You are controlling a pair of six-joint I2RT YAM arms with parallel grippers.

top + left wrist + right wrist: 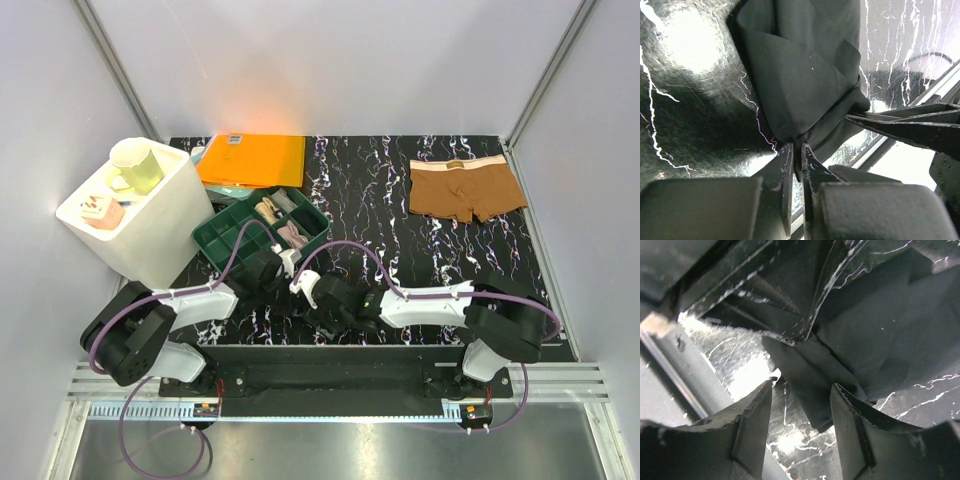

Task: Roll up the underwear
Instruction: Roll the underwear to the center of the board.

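While grey walls (300, 60) ring the marbled mat (380, 190), the left gripper (796, 150) pinches black briefs (805, 75) near its front edge; the right gripper (802, 386) gapes.

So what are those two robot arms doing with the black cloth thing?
They are working on rolling up underwear. The left end effector is pinched shut on an edge of the black underwear, which lies bunched and folded on the dark marbled table. The right end effector is open, with a flap of the same fabric between its fingers. The brown underwear lies flat at the far right, with neither arm near it.
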